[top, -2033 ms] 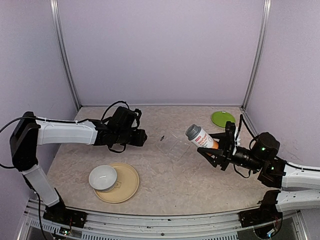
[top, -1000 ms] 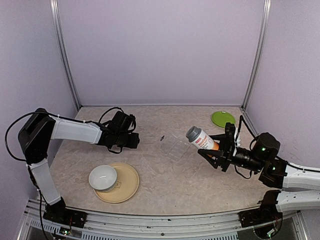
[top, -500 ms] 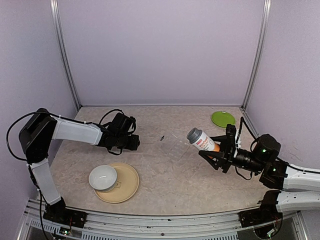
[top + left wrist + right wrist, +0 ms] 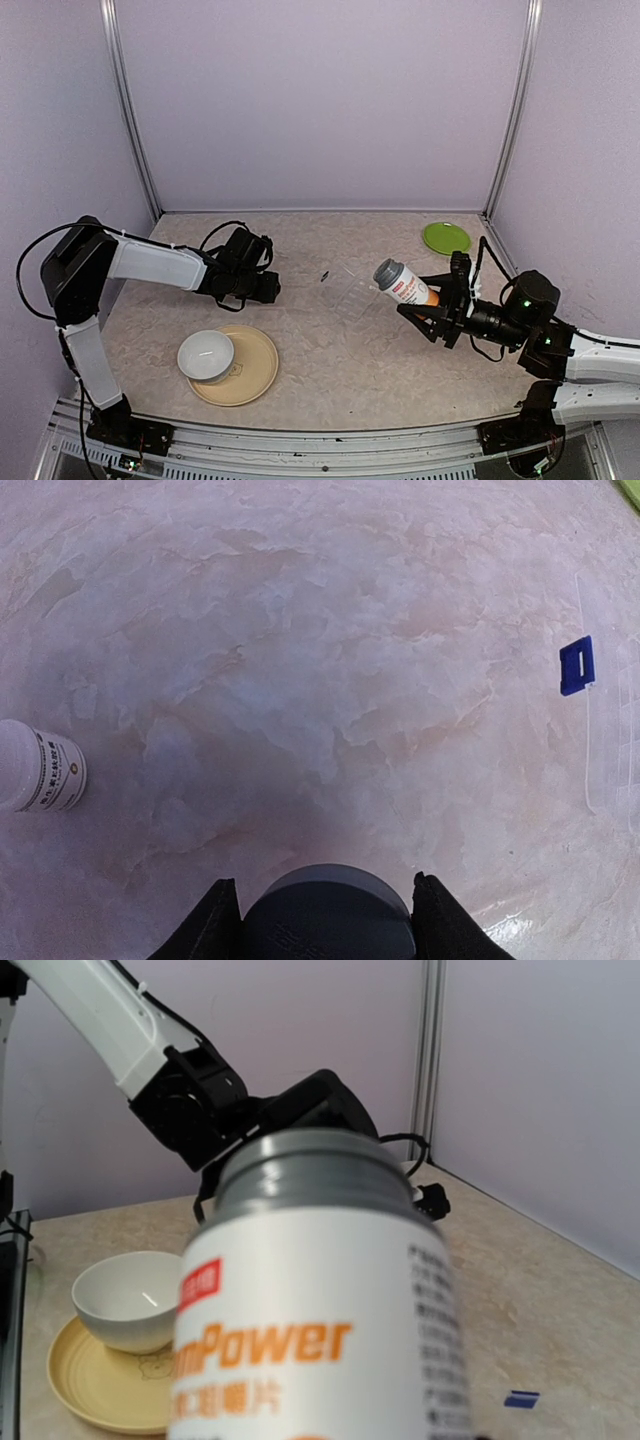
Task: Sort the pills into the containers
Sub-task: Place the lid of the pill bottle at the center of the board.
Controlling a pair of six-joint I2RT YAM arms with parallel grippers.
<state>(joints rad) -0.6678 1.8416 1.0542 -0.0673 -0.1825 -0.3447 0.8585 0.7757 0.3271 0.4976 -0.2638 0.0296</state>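
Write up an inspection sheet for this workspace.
Surface: mottled beige table, no spill seen.
Job's things: clear pill box mid-table; pills, nothing seen.
Clutter: bowl on tan plate; green disc; small white bottle; blue tag.
Grippers: left gripper grips a grey round piece; right gripper holds the uncapped orange-labelled bottle tilted above the table.
Cables: black cables loop at both wrists.
Surroundings: lilac walls, metal posts.
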